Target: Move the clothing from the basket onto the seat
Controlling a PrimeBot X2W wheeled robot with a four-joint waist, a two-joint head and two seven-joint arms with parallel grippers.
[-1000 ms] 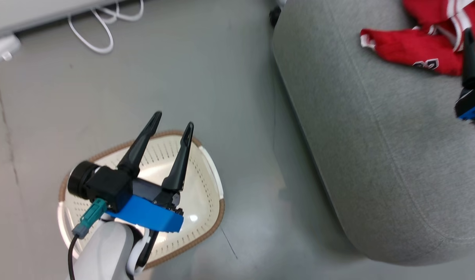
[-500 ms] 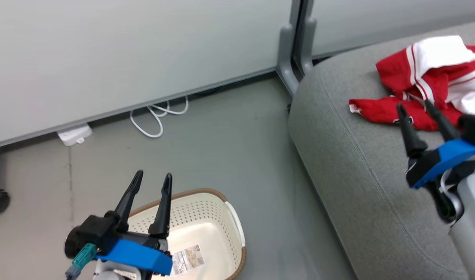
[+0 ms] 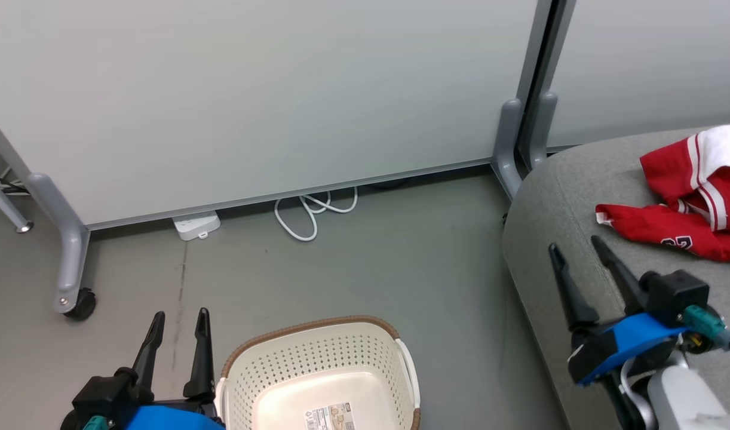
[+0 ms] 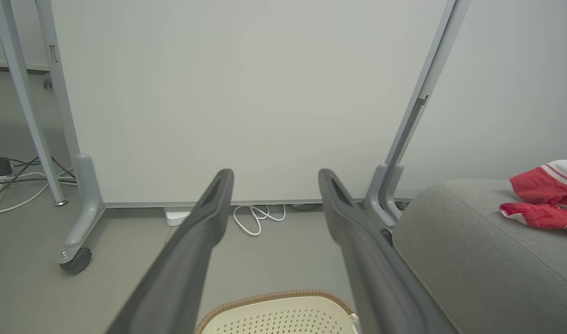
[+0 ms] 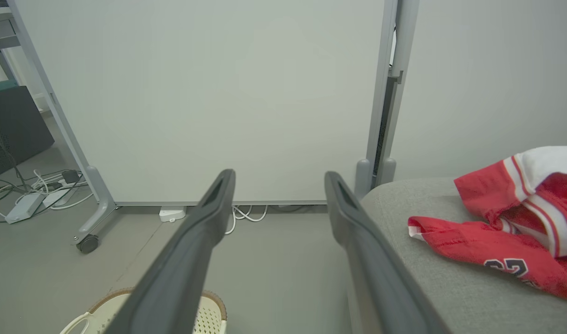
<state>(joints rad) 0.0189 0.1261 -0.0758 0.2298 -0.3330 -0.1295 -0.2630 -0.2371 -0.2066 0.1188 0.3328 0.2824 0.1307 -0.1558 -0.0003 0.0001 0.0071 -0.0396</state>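
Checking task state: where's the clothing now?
The clothing lies heaped on the seat, far right in the head view, just beyond the right tool.

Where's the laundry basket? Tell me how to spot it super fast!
Start at the big grey seat on the right. On the floor to its left, at the bottom of the head view, stands the basket. It's the only cream-white thing full of little holes, with a brown rim and a paper label inside.

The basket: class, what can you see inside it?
Inside the basket, a bare cream floor and a printed label; no garment. Its near end runs off the head view's bottom edge, so that part is unseen. The clothing lies on the seat.
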